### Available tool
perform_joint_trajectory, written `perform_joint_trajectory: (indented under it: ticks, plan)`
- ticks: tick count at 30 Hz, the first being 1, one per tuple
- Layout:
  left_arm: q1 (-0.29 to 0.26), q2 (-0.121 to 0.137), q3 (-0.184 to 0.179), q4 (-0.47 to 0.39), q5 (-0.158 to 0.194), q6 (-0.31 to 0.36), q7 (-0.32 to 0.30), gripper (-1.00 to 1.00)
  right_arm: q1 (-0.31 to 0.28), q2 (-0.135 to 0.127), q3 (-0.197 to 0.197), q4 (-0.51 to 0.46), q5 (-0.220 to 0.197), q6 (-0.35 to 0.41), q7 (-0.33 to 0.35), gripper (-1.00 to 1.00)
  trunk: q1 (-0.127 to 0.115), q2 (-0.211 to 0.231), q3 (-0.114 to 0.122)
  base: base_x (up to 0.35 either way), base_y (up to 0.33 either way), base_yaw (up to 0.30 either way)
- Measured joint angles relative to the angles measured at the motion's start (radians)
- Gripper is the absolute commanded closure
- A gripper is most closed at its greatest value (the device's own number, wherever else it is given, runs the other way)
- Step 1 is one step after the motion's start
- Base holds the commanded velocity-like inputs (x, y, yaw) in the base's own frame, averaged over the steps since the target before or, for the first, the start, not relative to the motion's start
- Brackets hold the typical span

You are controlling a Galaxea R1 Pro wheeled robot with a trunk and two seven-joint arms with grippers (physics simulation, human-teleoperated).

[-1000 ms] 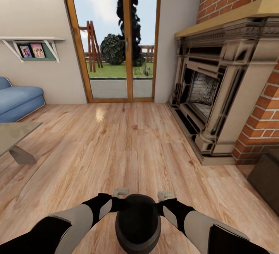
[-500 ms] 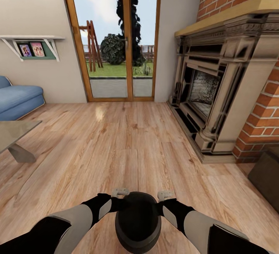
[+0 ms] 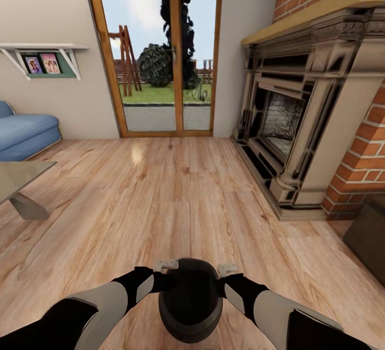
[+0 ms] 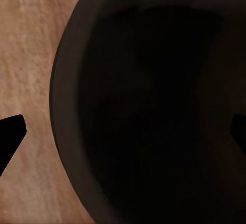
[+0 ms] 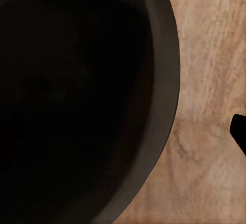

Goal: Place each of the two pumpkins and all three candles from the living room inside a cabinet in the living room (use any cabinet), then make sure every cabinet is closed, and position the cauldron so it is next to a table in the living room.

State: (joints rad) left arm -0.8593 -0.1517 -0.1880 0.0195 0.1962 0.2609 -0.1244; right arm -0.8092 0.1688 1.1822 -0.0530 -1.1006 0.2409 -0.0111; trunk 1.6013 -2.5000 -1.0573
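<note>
The black cauldron (image 3: 191, 299) hangs just above the wood floor, close in front of me, held between my two arms. My left gripper (image 3: 166, 266) presses its left side and my right gripper (image 3: 227, 269) its right side. In the left wrist view the cauldron's dark mouth (image 4: 154, 106) lies between fingers spread wide, one fingertip (image 4: 10, 134) over the floor. In the right wrist view the cauldron (image 5: 77, 96) sits beside one fingertip (image 5: 240, 131) at the frame's edge. A corner of the grey table (image 3: 21, 175) shows at the left. A dark cabinet end (image 3: 369, 240) shows at the right. Pumpkins and candles are out of view.
A brick fireplace (image 3: 299, 120) with a raised hearth runs along the right. Glass patio doors (image 3: 160, 51) stand straight ahead. A blue sofa (image 3: 24, 133) and a wall shelf (image 3: 45, 56) with photos are at the left. Wood floor (image 3: 176, 189) stretches between table and fireplace.
The whole picture has shifted slightly: the doors and the table corner have slid up. The cauldron sits slightly higher in the picture between my arms.
</note>
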Motion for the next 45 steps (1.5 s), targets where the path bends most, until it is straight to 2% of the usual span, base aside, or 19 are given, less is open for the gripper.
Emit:
perform_joint_trajectory:
  ticks: [19, 32, 45]
  plan:
    - [0.0, 0.008, 0.002, 0.012, 0.002, 0.0, 0.0, -1.0, 0.0, 0.0, -0.001, 0.0, 0.0, 0.001, 0.0, -1.0, 0.009, -0.004, -0.074, 0.0, 0.0, 0.0]
    - [0.0, 0.01, 0.002, 0.012, 0.002, -0.001, 0.0, -1.0, 0.0, 0.0, -0.001, 0.0, 0.001, 0.001, 0.0, -1.0, 0.008, -0.005, -0.074, 0.005, 0.0, 0.0]
    - [0.0, 0.012, 0.002, 0.012, 0.002, -0.001, 0.0, -1.0, 0.0, 0.0, -0.001, 0.0, 0.0, 0.001, 0.0, -1.0, 0.008, -0.005, -0.074, 0.166, 0.0, 0.0]
